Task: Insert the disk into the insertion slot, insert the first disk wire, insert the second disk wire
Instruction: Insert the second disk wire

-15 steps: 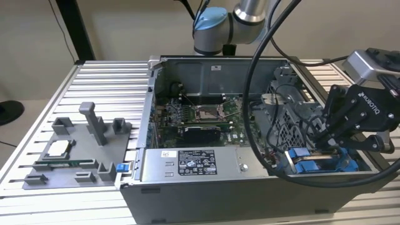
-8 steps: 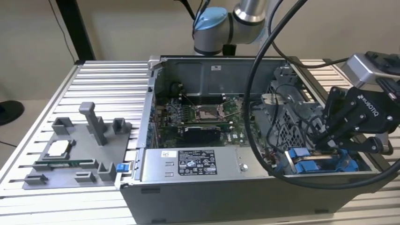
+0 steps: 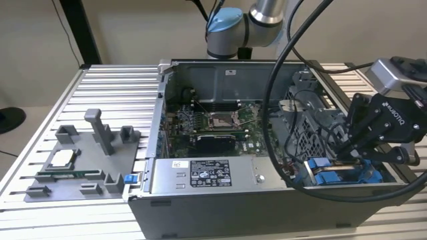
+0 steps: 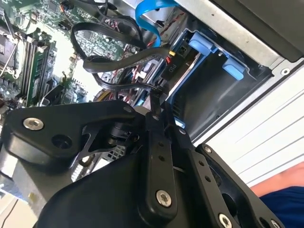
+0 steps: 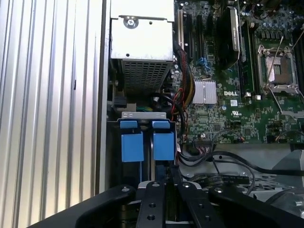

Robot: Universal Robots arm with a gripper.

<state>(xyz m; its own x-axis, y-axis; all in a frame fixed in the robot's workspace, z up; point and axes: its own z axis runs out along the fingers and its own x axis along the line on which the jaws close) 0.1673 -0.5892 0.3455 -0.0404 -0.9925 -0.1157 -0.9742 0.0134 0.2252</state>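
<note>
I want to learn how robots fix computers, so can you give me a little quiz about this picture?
1. True or false: the computer case is open, so the motherboard shows.
2. What colour are the plastic rails of the insertion slot? A red, B blue, C yellow.
3. Which is the gripper nearest to: the insertion slot or the grey parts holder on the table?

Key: 1 true. 2 B. 3 the insertion slot, at the exterior view's right.
</note>
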